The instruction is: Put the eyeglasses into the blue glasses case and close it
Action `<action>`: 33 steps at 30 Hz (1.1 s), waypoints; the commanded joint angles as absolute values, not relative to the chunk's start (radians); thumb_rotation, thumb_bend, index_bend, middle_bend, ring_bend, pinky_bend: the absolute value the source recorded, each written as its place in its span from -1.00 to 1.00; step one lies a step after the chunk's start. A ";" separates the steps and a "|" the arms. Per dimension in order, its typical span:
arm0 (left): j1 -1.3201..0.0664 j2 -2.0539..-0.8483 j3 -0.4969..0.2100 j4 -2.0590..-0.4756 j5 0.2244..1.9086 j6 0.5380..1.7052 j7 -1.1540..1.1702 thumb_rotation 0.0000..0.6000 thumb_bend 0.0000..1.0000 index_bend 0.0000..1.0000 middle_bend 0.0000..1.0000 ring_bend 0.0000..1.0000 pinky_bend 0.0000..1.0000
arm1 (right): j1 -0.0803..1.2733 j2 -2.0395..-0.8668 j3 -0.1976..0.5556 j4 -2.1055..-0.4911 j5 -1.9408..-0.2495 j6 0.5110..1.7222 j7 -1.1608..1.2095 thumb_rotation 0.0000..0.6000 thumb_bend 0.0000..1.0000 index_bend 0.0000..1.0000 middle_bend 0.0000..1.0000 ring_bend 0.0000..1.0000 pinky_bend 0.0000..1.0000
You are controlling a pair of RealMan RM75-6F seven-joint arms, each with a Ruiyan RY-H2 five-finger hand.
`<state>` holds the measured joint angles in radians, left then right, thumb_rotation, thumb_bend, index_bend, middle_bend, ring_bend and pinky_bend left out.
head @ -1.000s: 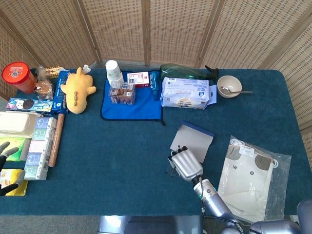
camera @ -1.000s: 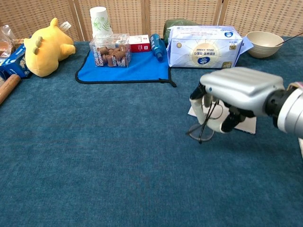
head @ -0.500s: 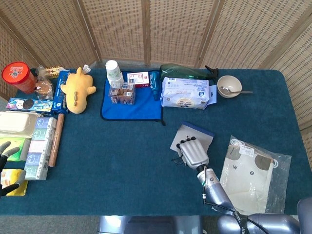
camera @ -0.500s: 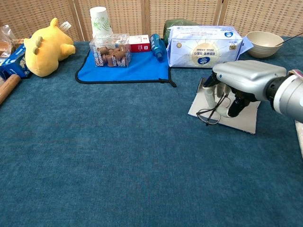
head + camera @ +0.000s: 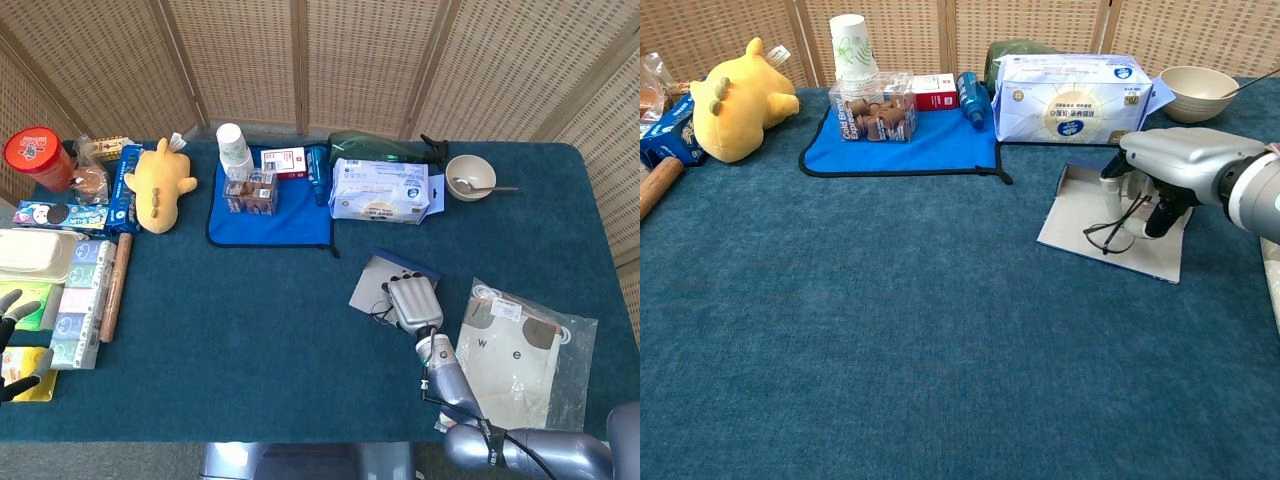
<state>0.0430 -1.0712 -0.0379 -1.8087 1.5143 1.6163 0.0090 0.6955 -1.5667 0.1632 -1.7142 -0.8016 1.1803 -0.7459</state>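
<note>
Right robot hand (image 5: 1160, 175) holding the glasses (image 5: 1115, 228) over the open case (image 5: 1070, 215) on the desk (image 5: 890, 330). Left robot hand (image 5: 14, 345) open wide at the edge.

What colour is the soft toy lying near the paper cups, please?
Yellow plush toy; the chest view shows it best.

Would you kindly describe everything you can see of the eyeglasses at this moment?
The eyeglasses are a thin, dark wire-like frame with clear-looking lenses. They hang tilted from the fingers of the right hand, which grips them from above, over the open glasses case, a flat pale panel with a blue edge on the table. One lens dips toward the panel; whether it touches cannot be told. In the head view only a bit of frame shows beside the hand.
</note>
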 commanded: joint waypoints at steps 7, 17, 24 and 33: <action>0.042 -1.071 -0.037 -1.811 1.523 1.618 0.008 1.00 -0.41 -0.58 -0.76 -1.00 -1.00 | 0.679 -1.558 0.148 -1.726 -0.809 1.212 -0.744 1.00 -0.23 -0.44 -0.44 -0.53 -0.36; 0.044 -1.070 -0.035 -1.810 1.535 1.626 0.002 1.00 -0.41 -0.57 -0.76 -1.00 -1.00 | 0.655 -1.544 0.118 -1.744 -0.884 1.248 -0.729 1.00 -0.23 -0.96 -0.70 -0.71 -0.45; 0.045 -1.068 -0.034 -1.813 1.543 1.631 -0.004 1.00 -0.41 -0.57 -0.76 -1.00 -1.00 | 0.651 -1.557 0.096 -1.751 -0.920 1.248 -0.743 1.00 -0.32 -1.00 -0.85 -0.86 -0.52; 0.056 -1.065 -0.030 -1.803 1.541 1.643 -0.020 1.00 -0.41 -0.57 -0.76 -1.00 -1.00 | 0.662 -1.591 0.143 -1.705 -0.942 1.263 -0.734 1.00 -0.40 -1.00 -0.85 -0.86 -0.53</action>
<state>0.0558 -1.0651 -0.0304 -1.8028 1.5415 1.6437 -0.0196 0.6581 -1.5883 0.1368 -1.7103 -0.9441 1.2663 -0.7306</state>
